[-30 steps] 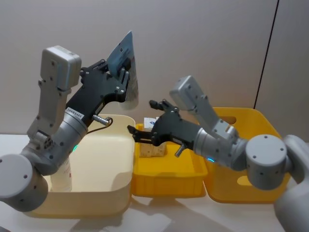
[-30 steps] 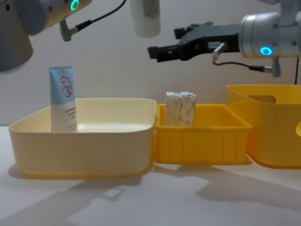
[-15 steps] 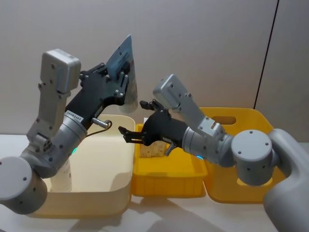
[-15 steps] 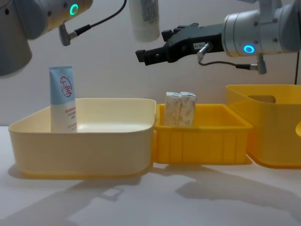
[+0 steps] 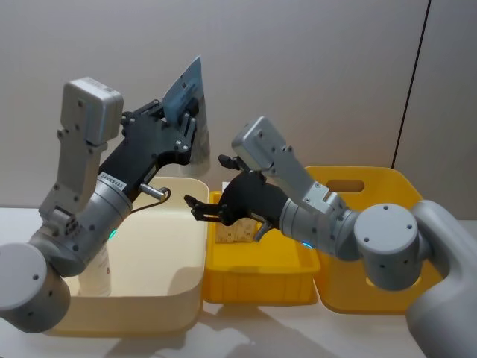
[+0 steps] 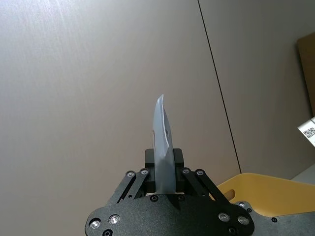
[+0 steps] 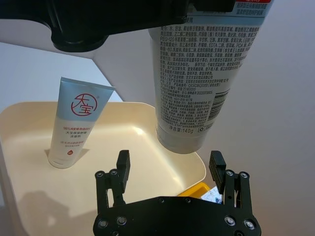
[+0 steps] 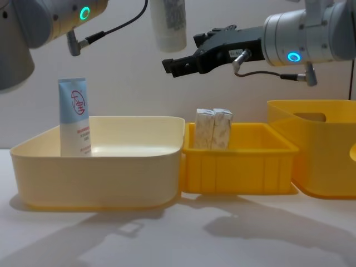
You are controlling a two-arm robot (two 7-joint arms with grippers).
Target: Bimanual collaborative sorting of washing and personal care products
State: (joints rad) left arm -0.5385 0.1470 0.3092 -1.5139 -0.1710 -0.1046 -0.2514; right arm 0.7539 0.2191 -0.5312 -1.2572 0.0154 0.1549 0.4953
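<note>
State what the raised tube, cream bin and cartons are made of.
The raised tube, in the left tool, open right tool beside it: soft plastic, likely; smooth printed skin, flat crimped end. Cream bin: hard plastic; glossy rounded moulded walls. Cartons: probably cardboard; matte, sharp folded edges.

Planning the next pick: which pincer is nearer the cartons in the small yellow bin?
Right. The right pincer hovers open above and slightly left of the cartons; the left pincer is higher up, gripping a whitish tube.
</note>
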